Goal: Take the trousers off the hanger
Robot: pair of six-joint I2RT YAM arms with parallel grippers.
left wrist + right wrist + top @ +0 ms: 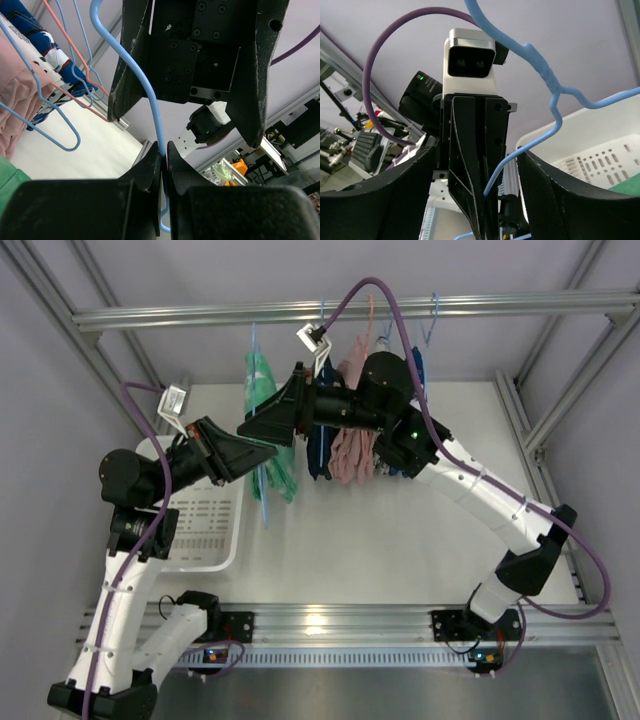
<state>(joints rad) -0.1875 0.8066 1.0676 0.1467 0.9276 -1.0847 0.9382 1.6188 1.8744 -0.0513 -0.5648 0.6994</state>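
The hanger [547, 76] hangs hook-up, long axis vertical, left jaws clenching its wire, right jaws released.

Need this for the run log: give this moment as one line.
left end effector: shut on hanger | right end effector: open around hanger | trousers: on hanger

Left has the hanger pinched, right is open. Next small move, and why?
Probably close the right gripper on the hanger's wire, so the left can let go. The left gripper is shut on the hanger; the right is open near it, gripping nothing.
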